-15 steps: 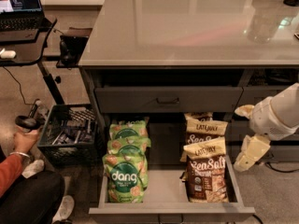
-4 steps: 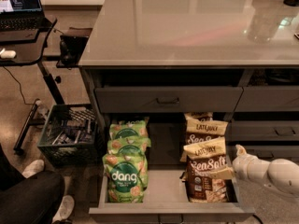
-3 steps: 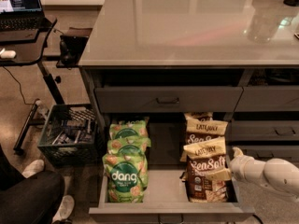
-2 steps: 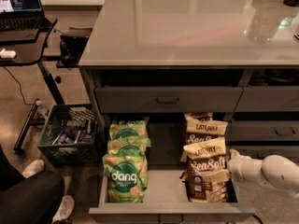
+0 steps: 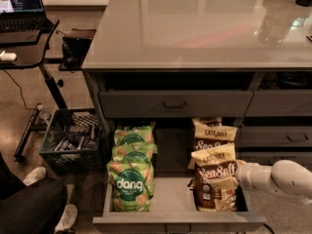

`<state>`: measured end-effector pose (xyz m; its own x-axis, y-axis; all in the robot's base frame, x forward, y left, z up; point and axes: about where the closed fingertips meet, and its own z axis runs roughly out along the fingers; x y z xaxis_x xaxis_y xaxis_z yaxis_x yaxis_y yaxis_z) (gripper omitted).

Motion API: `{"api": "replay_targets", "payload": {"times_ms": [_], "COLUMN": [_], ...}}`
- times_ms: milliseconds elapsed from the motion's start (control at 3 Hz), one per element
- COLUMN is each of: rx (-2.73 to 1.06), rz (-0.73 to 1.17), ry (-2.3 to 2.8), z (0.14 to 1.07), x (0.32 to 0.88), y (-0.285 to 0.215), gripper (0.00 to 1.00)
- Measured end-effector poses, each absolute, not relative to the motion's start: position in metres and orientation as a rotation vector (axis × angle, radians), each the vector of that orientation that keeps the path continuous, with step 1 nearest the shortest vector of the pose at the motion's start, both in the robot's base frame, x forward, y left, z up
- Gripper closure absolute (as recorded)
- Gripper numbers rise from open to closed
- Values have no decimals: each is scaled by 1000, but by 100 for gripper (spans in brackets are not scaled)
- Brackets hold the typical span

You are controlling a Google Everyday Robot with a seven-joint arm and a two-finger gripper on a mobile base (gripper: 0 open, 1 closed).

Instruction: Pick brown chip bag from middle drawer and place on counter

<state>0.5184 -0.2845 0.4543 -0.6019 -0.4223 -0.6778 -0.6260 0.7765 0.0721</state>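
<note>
The middle drawer [image 5: 178,222] is pulled open under the counter [image 5: 195,28]. Its right row holds several brown "Late July" Sea Salt chip bags; the front one [image 5: 214,179] stands upright, with others [image 5: 212,135] behind it. My white arm comes in low from the right. The gripper [image 5: 242,173] is at the right edge of the front brown bag, touching or almost touching its side. One finger shows in front of the bag; the other is behind it.
Green "dang" bags [image 5: 130,184] fill the drawer's left row. A shallower shut drawer with a curved handle [image 5: 174,104] is above. A black crate [image 5: 70,140] sits on the floor at left, beside a black desk with a laptop [image 5: 22,13]. A person's leg [image 5: 29,204] is at lower left.
The arm has come down from beside the drawer's right and slid left, low, until the gripper reaches the front brown bag's right side. The bags have not moved.
</note>
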Motion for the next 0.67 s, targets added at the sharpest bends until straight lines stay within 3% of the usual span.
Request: {"api": "replay_targets", "payload": {"times_ms": [667], "rx": [-776], "rz": [400], "ry": [2303], "z": [454], "x": [518], "y": [-284], "gripper": [66]}}
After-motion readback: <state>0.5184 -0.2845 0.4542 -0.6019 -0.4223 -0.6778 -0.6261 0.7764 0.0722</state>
